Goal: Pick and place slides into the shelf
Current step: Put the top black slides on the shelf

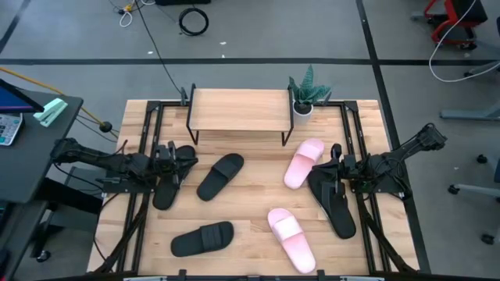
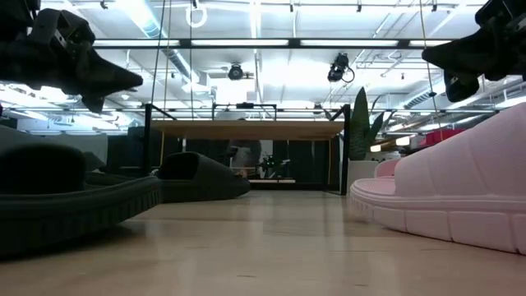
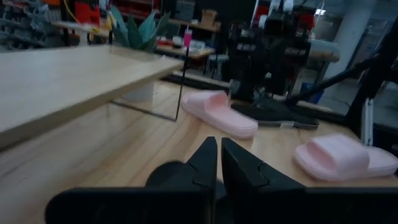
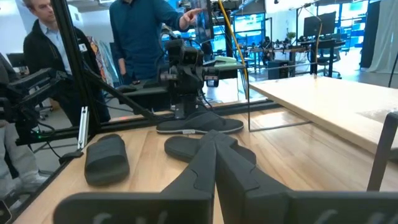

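The shelf (image 1: pixel 238 109) stands at the table's far middle, its top bare. Two black slides (image 1: pixel 219 176) (image 1: pixel 202 238) and two pale pink slides (image 1: pixel 303 162) (image 1: pixel 291 238) lie flat in the open on the tabletop. A thin black slide (image 1: pixel 166 187) lies under my left arm, another (image 1: pixel 336 204) under my right arm. My left gripper (image 1: pixel 190 158) is shut and empty, raised above the table left of the farther black slide. My right gripper (image 1: pixel 328 165) is shut and empty, raised beside the far pink slide; its shut fingers show in its wrist view (image 4: pixel 214 140).
A potted plant (image 1: pixel 305 97) stands at the shelf's right end. Black metal frames (image 1: pixel 148 133) (image 1: pixel 355 129) run along both sides of the table. People (image 4: pixel 140 37) stand beyond the table's left side. Bare wood lies in front of the shelf (image 1: pixel 250 160).
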Available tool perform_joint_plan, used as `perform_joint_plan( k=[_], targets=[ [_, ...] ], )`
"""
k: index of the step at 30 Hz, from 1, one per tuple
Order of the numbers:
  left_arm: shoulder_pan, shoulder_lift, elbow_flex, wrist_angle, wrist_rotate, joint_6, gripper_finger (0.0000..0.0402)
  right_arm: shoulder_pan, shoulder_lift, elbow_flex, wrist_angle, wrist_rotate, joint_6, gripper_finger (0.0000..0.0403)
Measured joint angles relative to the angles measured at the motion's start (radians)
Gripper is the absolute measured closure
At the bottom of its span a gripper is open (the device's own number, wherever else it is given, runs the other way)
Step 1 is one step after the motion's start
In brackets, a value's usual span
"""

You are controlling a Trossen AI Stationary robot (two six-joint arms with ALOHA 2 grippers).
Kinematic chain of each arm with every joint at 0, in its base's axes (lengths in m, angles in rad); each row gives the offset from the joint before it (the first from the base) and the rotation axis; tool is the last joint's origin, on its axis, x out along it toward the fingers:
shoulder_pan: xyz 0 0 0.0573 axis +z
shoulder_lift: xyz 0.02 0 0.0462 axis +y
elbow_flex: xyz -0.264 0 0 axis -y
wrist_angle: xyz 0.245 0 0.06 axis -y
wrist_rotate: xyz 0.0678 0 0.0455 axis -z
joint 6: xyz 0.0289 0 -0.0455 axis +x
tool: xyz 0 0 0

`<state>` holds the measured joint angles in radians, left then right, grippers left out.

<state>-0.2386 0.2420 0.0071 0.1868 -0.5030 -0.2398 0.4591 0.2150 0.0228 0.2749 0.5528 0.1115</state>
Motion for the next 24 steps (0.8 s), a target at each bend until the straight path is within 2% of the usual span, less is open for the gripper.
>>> perform_joint_plan(
  k=[4, 9, 13, 16, 19, 24],
  targets=[
    [0.000, 0.000, 0.000, -0.007, 0.000, 0.008, 0.0368, 0.000, 0.000, 0.016, 0.013, 0.000, -0.010, 0.0387],
    [0.000, 0.000, 0.016, -0.014, 0.013, 0.192, 0.0368, -0.005, 0.000, 0.017, 0.020, 0.000, -0.002, 0.0387],
    [-0.001, 0.030, 0.098, -0.069, 0.046, 0.284, 0.0349, -0.032, 0.000, 0.018, 0.021, -0.014, 0.042, 0.0387],
    [0.002, 0.093, 0.195, -0.191, 0.044, 0.340, 0.0321, -0.063, 0.000, 0.018, 0.044, -0.074, 0.014, 0.0387],
    [0.016, 0.181, 0.304, -0.299, 0.044, 0.321, 0.0287, -0.101, 0.004, 0.044, 0.065, -0.117, -0.003, 0.0383],
    [0.036, 0.367, 0.455, -0.449, 0.044, 0.315, 0.0234, -0.154, 0.070, 0.188, -0.007, -0.168, -0.099, 0.0357]
  ],
)
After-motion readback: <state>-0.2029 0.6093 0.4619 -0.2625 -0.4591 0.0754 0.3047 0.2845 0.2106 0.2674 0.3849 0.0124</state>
